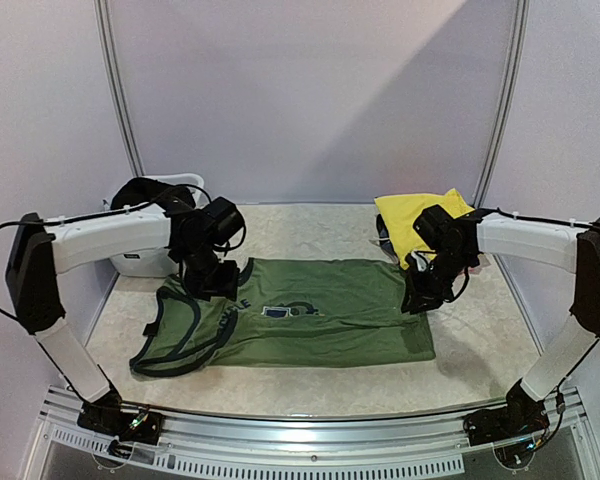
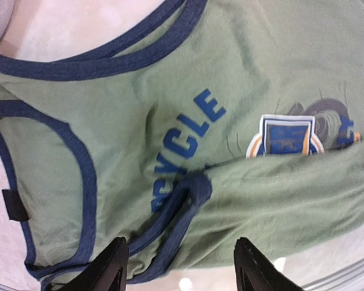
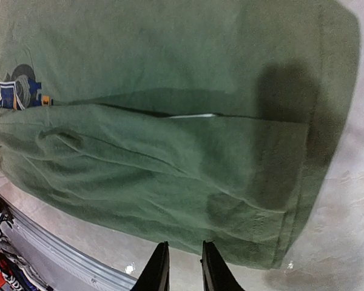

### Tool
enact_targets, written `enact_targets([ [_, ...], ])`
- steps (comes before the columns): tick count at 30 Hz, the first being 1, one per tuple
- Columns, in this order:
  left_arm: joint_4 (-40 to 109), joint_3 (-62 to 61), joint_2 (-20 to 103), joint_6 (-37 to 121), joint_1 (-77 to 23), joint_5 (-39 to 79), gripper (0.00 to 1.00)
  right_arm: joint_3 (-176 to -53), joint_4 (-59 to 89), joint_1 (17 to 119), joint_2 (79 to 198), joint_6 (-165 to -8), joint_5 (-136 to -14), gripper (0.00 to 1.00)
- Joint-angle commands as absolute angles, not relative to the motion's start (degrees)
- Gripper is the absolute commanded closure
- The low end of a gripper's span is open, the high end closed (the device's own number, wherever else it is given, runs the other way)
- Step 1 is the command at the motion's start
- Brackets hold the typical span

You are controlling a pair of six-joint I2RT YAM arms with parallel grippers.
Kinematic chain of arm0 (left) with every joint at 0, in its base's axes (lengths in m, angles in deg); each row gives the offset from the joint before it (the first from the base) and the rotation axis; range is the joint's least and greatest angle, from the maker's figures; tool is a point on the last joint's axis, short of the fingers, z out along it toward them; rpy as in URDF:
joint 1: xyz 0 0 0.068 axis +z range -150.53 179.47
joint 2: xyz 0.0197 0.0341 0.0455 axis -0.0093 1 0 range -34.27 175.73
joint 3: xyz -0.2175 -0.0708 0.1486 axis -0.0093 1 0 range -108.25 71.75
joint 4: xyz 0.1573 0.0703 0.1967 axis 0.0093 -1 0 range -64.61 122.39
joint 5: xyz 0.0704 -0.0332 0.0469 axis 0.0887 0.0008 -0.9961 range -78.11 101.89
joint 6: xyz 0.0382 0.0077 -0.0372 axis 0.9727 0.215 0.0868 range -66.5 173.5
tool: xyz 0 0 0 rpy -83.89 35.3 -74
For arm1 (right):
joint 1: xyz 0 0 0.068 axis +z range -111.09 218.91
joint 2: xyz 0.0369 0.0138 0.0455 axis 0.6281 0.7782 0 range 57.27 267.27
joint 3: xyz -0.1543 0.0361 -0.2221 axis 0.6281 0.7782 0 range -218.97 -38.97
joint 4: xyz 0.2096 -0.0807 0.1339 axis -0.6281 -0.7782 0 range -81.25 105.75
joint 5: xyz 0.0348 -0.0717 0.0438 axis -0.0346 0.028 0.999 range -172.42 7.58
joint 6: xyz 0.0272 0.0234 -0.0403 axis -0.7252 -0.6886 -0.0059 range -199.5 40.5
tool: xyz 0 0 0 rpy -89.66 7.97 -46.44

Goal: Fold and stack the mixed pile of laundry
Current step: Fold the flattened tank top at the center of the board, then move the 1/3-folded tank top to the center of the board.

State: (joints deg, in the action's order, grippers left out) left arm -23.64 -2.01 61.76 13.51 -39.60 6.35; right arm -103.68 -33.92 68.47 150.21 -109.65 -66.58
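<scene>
The olive-green T-shirt with navy trim lies flat in the middle of the table, its near long edge folded over the chest graphic. My left gripper hovers over the collar end. In the left wrist view it is open, with the navy armhole trim below and nothing between the fingers. My right gripper hangs over the hem end. In the right wrist view it is just off the folded edge of the shirt, jaws narrowly open and empty. A bright yellow garment lies at the back right.
A white tub stands at the back left behind my left arm. A metal rail runs along the table's near edge. Pale curtain walls close in the back and both sides.
</scene>
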Motion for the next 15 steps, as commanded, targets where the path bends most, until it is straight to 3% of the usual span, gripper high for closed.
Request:
enact_targets([
  [1, -24.3, 2.4, 58.4, 18.1, -42.4, 8.0, 0.42, -99.8, -29.7, 71.7, 148.7, -111.4, -65.1, 0.83],
  [15, -10.8, 11.5, 67.2, 15.3, -49.7, 14.4, 0.52, -89.4, -26.3, 71.8, 154.0, -117.3, -69.6, 0.91],
])
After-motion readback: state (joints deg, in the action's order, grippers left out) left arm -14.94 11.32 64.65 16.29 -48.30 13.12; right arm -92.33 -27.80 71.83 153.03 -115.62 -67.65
